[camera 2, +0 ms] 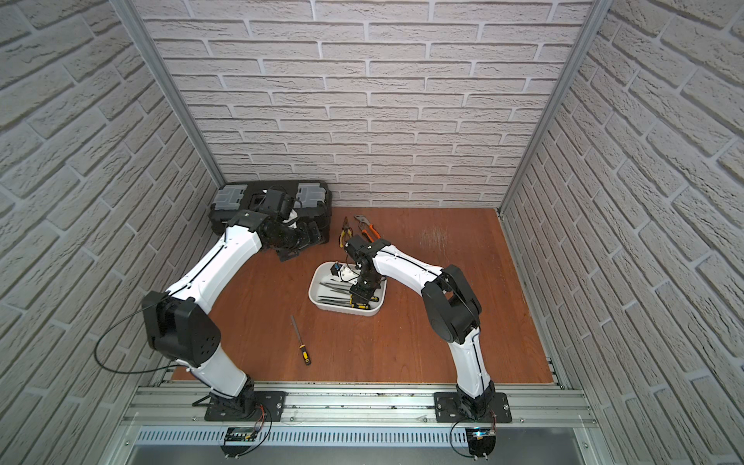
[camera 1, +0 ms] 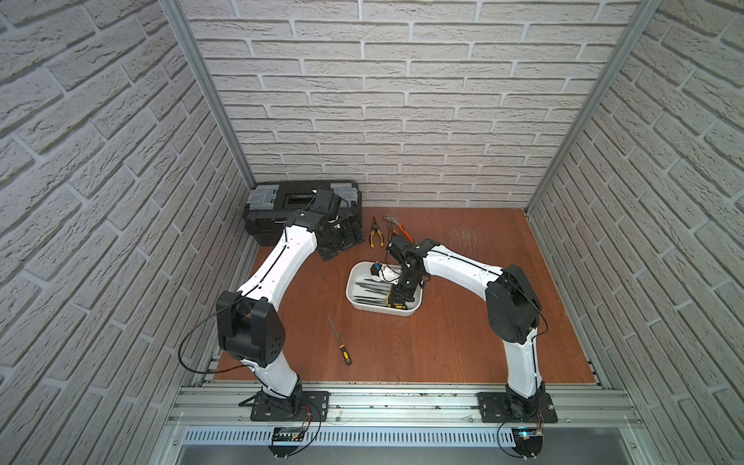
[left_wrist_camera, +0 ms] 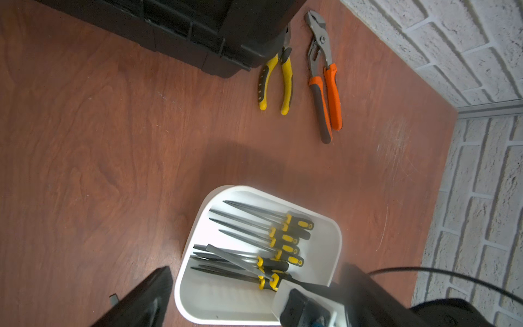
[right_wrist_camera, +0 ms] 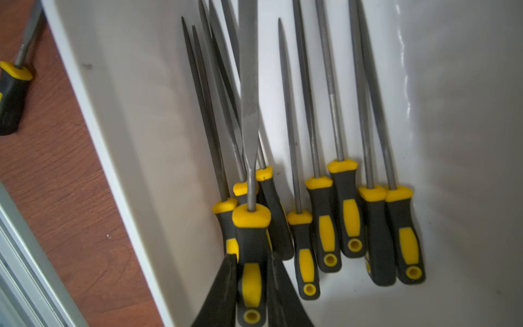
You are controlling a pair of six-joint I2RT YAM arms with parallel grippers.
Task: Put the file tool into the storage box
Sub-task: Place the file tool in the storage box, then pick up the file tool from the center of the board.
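File tool (flat blade, yellow-and-black handle) pinched at its handle by the right gripper, jaws pressed onto it. It is held within the rim of the storage box, near the centre of both top views. Its blade crosses over the other files; whether it touches them cannot be told. Likely fault: on release it lands askew on the pile and rolls, or its tip rides up the wall. Loose file lies lower left of the box. Left gripper, by the black toolbox: jaws wide open.
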